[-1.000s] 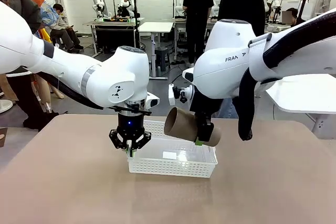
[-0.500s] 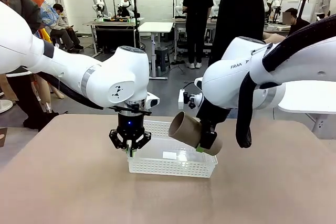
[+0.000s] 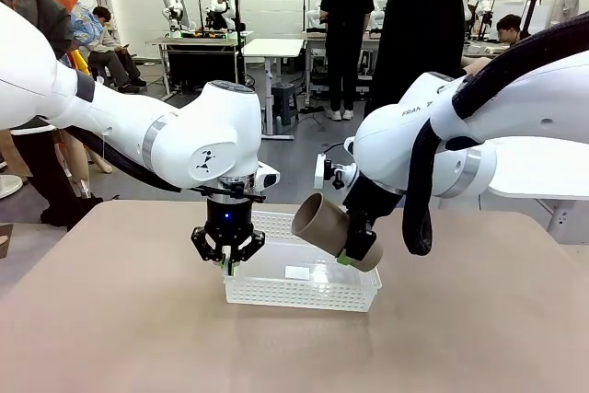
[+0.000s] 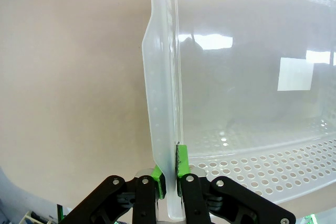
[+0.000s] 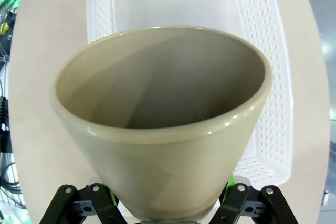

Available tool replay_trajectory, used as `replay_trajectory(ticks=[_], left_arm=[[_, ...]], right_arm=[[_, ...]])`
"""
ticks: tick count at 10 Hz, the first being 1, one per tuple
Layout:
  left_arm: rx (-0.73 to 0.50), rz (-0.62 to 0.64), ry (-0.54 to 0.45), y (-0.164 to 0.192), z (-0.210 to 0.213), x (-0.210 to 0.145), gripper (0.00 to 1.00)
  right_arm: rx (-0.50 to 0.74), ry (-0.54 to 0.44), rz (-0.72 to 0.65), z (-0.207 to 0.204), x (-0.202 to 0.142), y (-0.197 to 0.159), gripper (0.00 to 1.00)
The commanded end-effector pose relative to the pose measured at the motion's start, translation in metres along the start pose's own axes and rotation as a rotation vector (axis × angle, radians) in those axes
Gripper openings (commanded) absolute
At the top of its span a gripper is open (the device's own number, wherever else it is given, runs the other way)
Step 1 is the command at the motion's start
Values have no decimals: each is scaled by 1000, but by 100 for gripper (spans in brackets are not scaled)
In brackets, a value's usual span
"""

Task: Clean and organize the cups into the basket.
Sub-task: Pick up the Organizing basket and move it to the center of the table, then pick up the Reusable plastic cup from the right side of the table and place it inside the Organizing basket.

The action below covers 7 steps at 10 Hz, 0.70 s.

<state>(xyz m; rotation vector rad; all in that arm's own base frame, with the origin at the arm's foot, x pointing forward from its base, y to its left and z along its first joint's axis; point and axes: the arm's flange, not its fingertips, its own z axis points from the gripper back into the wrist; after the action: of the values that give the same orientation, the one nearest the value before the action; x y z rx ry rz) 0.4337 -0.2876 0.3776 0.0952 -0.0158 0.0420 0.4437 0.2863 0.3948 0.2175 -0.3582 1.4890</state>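
Note:
The white perforated basket (image 3: 304, 275) sits mid-table. My left gripper (image 3: 228, 262) is shut on the basket's left rim; in the left wrist view its green pads (image 4: 180, 162) pinch the thin rim wall (image 4: 160, 103). My right gripper (image 3: 357, 248) is shut on a tan-brown cup (image 3: 324, 225), held tilted on its side above the basket's right half, mouth toward picture left. In the right wrist view the cup (image 5: 163, 129) has its open mouth facing the camera, with the basket (image 5: 273, 77) below it. The basket floor (image 4: 252, 66) holds no cups.
The tan tabletop (image 3: 120, 338) spreads around the basket. A person in black (image 3: 423, 34) stands at the far side of the table. A white table edge (image 3: 534, 167) lies at the right.
My right arm has shifted slightly, swinging the cup a little left and lower over the basket. The left gripper has stayed on the rim.

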Motion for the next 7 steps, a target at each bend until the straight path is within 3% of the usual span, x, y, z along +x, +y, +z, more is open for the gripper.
replay_trajectory(ticks=[1,4,7], left_arm=[[-4,3,-1,0,1,0,0],[-4,3,-1,0,1,0,0],[-4,3,-1,0,1,0,0]], right_arm=[[3,-29,5,-20,-8,-4,81],[0,-66,6,-39,-14,-6,81],[18,-34,-14,-56,-20,-8,81]])
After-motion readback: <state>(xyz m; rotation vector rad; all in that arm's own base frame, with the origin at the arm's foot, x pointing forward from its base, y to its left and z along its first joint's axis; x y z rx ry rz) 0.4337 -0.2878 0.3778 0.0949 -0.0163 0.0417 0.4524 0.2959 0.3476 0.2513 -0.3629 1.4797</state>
